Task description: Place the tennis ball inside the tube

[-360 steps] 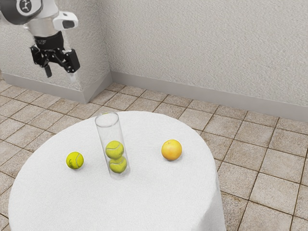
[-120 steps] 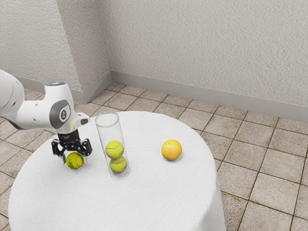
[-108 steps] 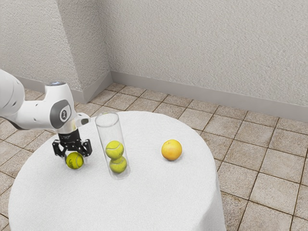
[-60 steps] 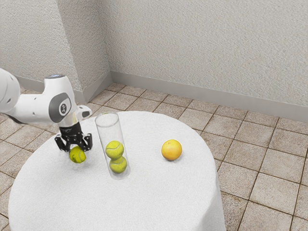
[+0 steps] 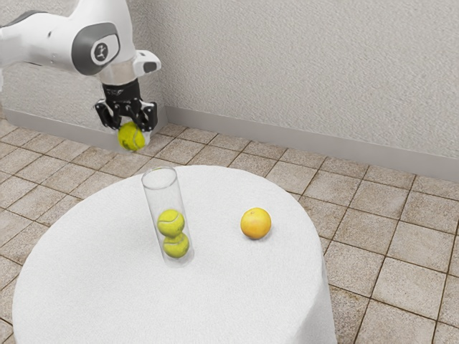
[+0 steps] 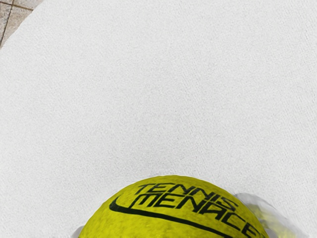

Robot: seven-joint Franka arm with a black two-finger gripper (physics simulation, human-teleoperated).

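Matt white cloth on the table (image 5: 237, 301); glossy clear plastic tube (image 5: 164, 197); fuzzy yellow-green ball (image 5: 131, 137).

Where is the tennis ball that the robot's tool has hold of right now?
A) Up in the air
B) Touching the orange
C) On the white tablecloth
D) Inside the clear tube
A: the ball hangs in the tool, higher than the rim of the tube.

The ball (image 5: 131, 136), yellow-green with dark "TENNIS MENACE" lettering, is gripped between the fingers of the gripper (image 5: 132, 131), above the height of the tube (image 5: 164, 195). Clear and open-topped, the tube stands on the table (image 5: 237, 290), two yellow-green balls (image 5: 171, 223) stacked in its lower part.
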